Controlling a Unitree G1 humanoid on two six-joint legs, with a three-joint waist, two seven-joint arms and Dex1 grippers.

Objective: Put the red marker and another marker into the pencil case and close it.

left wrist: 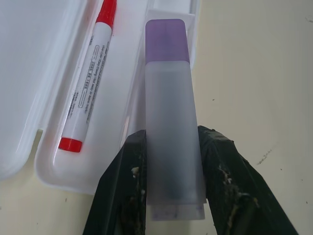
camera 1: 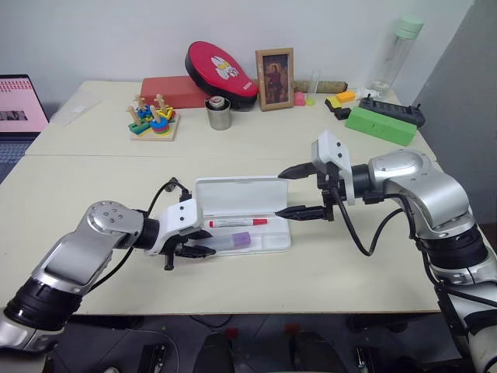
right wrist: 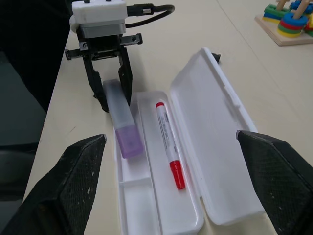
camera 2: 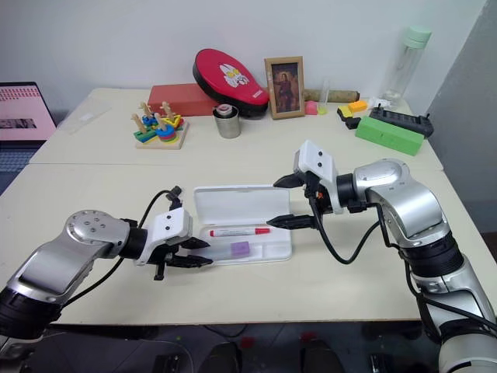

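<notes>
The white pencil case (camera 1: 241,194) lies open in the middle of the table, its lid folded back. The red marker (camera 1: 238,223) lies inside its long compartment. My left gripper (camera 1: 205,245) is at the case's left end, shut on the lower barrel of the other marker (left wrist: 171,122), a chunky lavender one. Its purple cap (right wrist: 129,142) reaches over the case's narrow front compartment. I cannot tell whether it rests on the tray. My right gripper (camera 1: 279,193) hovers open at the case's right end, nothing between its fingers.
Along the back of the table stand a ring-stacking toy (camera 1: 153,118), a metal cup (camera 1: 219,113), a red pouch (camera 1: 220,70), a picture frame (camera 1: 275,78), a green box (camera 1: 380,125) and a bottle (camera 1: 397,54). A laptop (camera 1: 19,105) sits far left.
</notes>
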